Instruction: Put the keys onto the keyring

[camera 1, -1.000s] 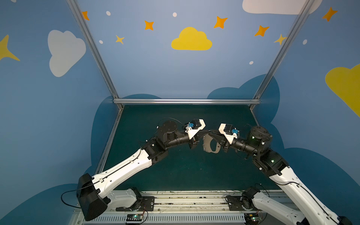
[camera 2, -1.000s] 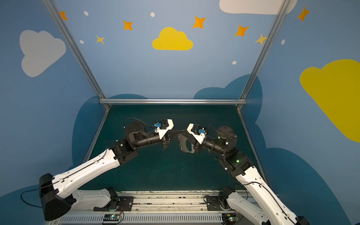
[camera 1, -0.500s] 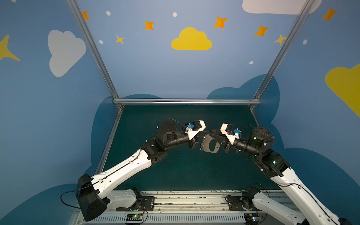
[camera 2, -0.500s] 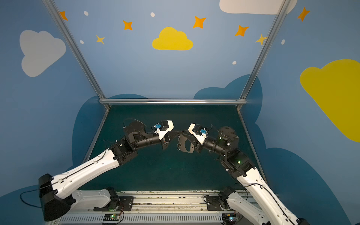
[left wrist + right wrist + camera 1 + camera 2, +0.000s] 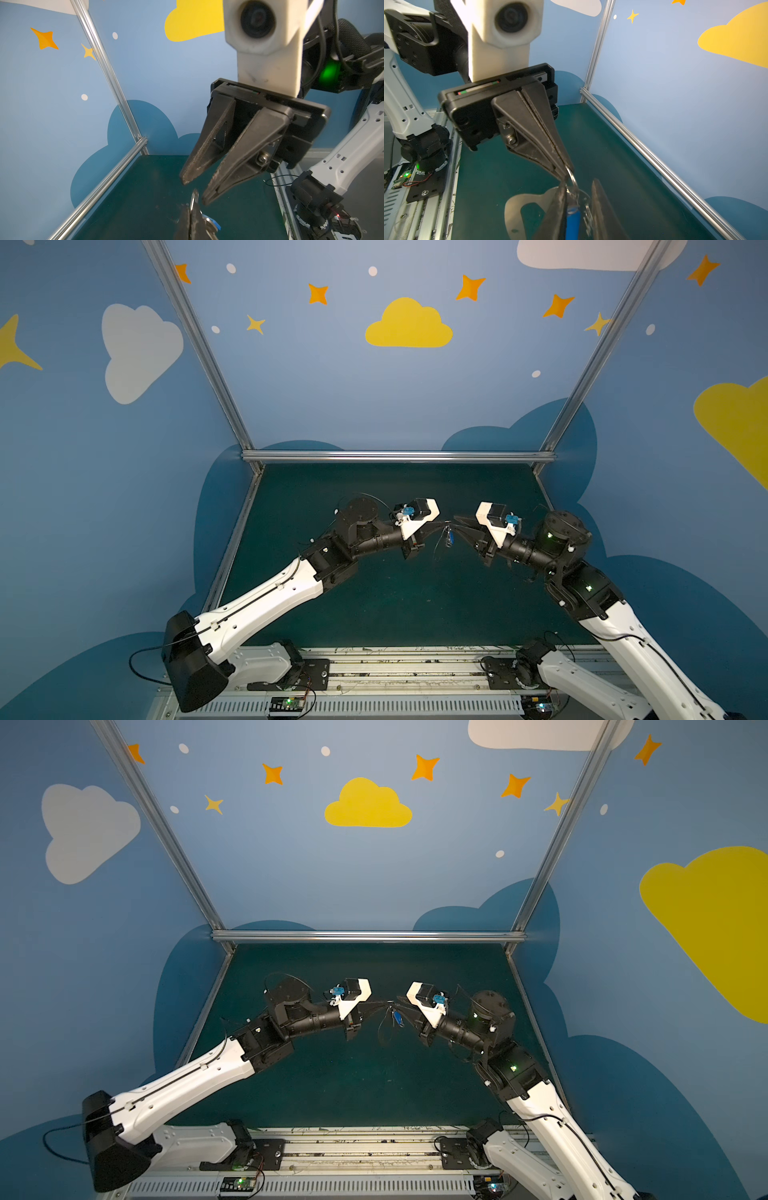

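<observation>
**Keys hang in mid-air between the claws**

The keys (image 5: 573,218), blue-glinting, dangle above the middle of the green mat (image 5: 374,605), just beside the hanging grey keyring (image 5: 511,212). Above them the left gripper (image 5: 562,170) is pinched tight on a wire ring (image 5: 194,197). The right gripper (image 5: 195,191), close on the right, stands narrowly parted, a finger on either side of the keys.

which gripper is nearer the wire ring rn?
Left. The left gripper is shut on the wire ring, pinching it at its tips. The right gripper is open, its tips either side of the ring's free end, not closed on it.
</observation>
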`<state>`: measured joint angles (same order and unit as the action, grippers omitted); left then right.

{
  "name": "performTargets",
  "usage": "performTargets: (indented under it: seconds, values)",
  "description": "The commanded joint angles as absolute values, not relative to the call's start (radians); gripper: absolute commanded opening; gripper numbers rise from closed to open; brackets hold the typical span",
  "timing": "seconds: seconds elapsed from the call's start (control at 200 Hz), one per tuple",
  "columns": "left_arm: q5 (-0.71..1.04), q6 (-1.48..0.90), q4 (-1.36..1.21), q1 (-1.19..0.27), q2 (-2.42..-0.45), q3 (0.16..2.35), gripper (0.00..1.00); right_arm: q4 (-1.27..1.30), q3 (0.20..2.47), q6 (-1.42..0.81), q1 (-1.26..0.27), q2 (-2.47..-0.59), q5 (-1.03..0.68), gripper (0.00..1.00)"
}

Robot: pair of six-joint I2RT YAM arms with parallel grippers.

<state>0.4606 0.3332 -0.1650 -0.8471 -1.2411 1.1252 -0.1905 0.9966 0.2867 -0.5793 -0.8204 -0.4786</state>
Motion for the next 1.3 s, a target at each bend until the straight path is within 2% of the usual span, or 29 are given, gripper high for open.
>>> performTargets:
  seconds: [0.0,0.255,0.471,0.596,0.646,0.716,0.761,0.841,0.901,1.091,1.297]
  values:
    - [0.477,0.341,-0.176,-0.849,-1.213,1.127,0.04,-0.179,0.992,0.266,-0.575,-0.819,-0.522,0.2]
    - [0.477,0.339,-0.185,-0.848,-1.209,1.126,0.03,-0.192,0.997,0.261,-0.574,-0.839,-0.572,0.15]
    - [0.479,0.338,-0.186,-0.848,-1.211,1.124,0.03,-0.193,0.995,0.27,-0.572,-0.839,-0.575,0.0]
    - [0.469,0.351,-0.165,-0.847,-1.213,1.129,0.04,-0.223,1.01,0.281,-0.571,-0.841,-0.574,0.0]
    - [0.455,0.372,-0.132,-0.847,-1.216,1.141,0.11,-0.252,1.024,0.289,-0.57,-0.847,-0.571,0.0]
    - [0.432,0.429,-0.054,-0.847,-1.222,1.17,0.28,-0.308,1.054,0.299,-0.571,-0.861,-0.563,0.0]
    - [0.421,0.481,0.005,-0.847,-1.227,1.195,0.31,-0.366,1.081,0.299,-0.569,-0.877,-0.554,0.0]
    - [0.398,0.583,0.119,-0.846,-1.24,1.249,0.3,-0.465,1.132,0.343,-0.571,-0.909,-0.541,0.0]
    - [0.383,0.649,0.203,-0.847,-1.25,1.289,0.24,-0.518,1.165,0.347,-0.571,-0.93,-0.523,0.0]
    - [0.365,0.77,0.356,-0.848,-1.282,1.37,0.25,-0.587,1.221,0.354,-0.571,-0.962,-0.513,0.0]
    - [0.371,0.797,0.398,-0.851,-1.313,1.404,0.26,-0.621,1.261,0.361,-0.574,-0.994,-0.526,0.0]
